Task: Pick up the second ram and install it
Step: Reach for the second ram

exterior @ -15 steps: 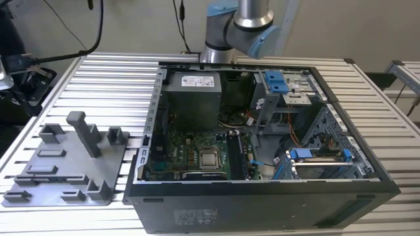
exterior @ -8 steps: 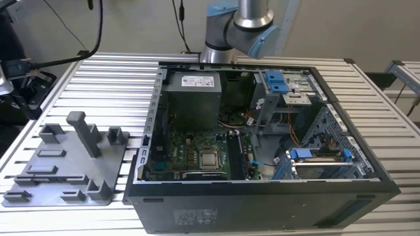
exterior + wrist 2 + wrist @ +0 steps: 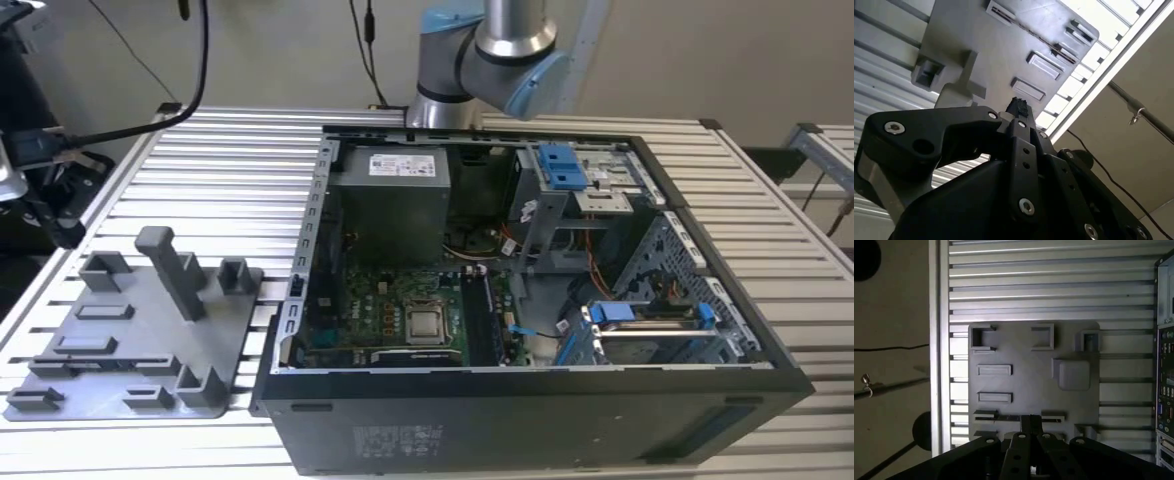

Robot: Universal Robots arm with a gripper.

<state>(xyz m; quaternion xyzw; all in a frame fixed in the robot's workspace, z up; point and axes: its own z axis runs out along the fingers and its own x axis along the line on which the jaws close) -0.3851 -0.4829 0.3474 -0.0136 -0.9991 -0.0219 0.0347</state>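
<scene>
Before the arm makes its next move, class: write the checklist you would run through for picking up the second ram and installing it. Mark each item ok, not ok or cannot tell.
1. Is the gripper over the grey tray? Ok, in both wrist views.
2. Is the second ram located? Cannot tell. A thin dark line in the tray slot beside the gripper may be it.
3. Is the second ram already held? Cannot tell.
4. Is the computer case open, with its side panel off? Ok.
5. Is the green motherboard exposed inside the case? Ok.
6. Is a memory slot free on the board? Cannot tell.
</scene>
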